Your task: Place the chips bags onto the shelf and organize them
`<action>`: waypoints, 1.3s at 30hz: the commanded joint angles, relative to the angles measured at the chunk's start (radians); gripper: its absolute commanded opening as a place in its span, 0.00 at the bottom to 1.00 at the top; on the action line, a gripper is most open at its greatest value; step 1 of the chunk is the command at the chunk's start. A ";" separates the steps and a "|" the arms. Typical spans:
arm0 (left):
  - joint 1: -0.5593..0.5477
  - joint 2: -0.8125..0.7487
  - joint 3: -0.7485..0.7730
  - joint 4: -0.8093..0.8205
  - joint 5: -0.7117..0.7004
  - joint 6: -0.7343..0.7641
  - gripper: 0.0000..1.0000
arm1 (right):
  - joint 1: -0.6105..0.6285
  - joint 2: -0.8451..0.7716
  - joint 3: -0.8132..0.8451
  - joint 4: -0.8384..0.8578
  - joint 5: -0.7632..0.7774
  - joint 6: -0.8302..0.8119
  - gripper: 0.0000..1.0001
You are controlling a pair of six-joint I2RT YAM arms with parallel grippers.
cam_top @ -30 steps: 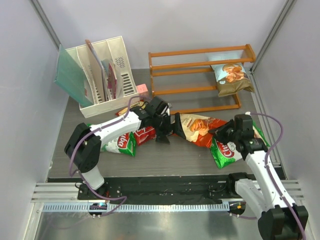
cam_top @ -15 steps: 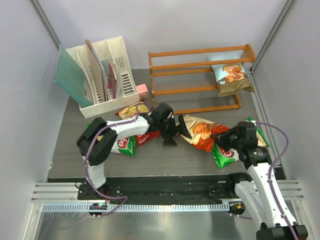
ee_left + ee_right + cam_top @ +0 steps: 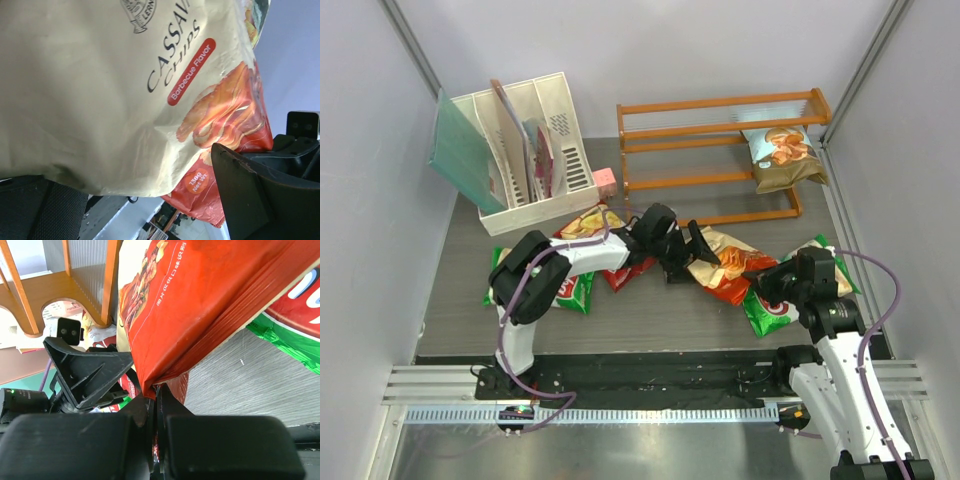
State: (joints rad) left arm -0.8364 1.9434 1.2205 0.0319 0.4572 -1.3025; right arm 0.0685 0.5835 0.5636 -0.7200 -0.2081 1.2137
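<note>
The cream/orange-red cassava chips bag [image 3: 720,262] lies at mid-table and fills the left wrist view [image 3: 125,90]. My right gripper [image 3: 767,277] is shut on its red right corner, which shows pinched in the right wrist view [image 3: 154,392]. My left gripper [image 3: 686,250] is open at the bag's left end, and the bag lies across the gap between its fingers [image 3: 125,172]. A green Chiba bag [image 3: 775,310] lies under my right arm. A red bag [image 3: 620,273] and a green one [image 3: 568,290] lie under my left arm. A light-blue/brown bag [image 3: 782,155] rests on the orange-brown shelf [image 3: 700,145].
A white file organizer [image 3: 525,150] with folders stands at the back left. A small pink block [image 3: 605,180] sits beside it. Another yellow-orange bag [image 3: 585,222] lies in front of the organizer. The shelf's foot [image 3: 30,295] is close behind the held bag.
My left gripper has moved right along the table to the cream bag's left end. My right gripper has kept its grip on the bag's corner, and the bag has shifted a little.
</note>
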 commanded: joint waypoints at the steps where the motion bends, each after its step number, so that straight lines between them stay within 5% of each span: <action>1: -0.006 0.023 0.039 0.092 0.015 -0.032 0.92 | 0.004 0.007 0.027 0.019 -0.076 0.027 0.01; 6: -0.016 0.022 0.030 0.114 0.014 -0.043 0.84 | 0.004 0.003 0.005 0.037 -0.094 0.058 0.01; 15: -0.021 0.000 0.036 0.146 0.063 -0.018 0.07 | 0.004 -0.024 0.061 0.030 -0.068 0.053 0.03; 17: -0.021 -0.007 0.050 0.122 0.063 -0.008 0.00 | 0.004 -0.019 0.074 0.028 -0.066 0.046 0.19; 21: -0.021 -0.012 0.070 0.109 0.067 0.019 0.00 | 0.004 0.018 0.087 -0.018 -0.056 0.023 0.65; 30: -0.021 -0.063 0.027 0.112 0.103 0.057 0.00 | 0.004 0.018 0.010 0.002 -0.059 -0.003 0.79; 39: -0.023 -0.135 -0.026 0.095 0.168 0.115 0.00 | 0.004 0.059 -0.051 0.059 -0.042 -0.031 0.80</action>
State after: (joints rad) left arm -0.8509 1.8885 1.2037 0.0978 0.5453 -1.2373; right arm 0.0700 0.6342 0.5243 -0.7288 -0.2531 1.2034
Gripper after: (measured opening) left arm 0.004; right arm 0.803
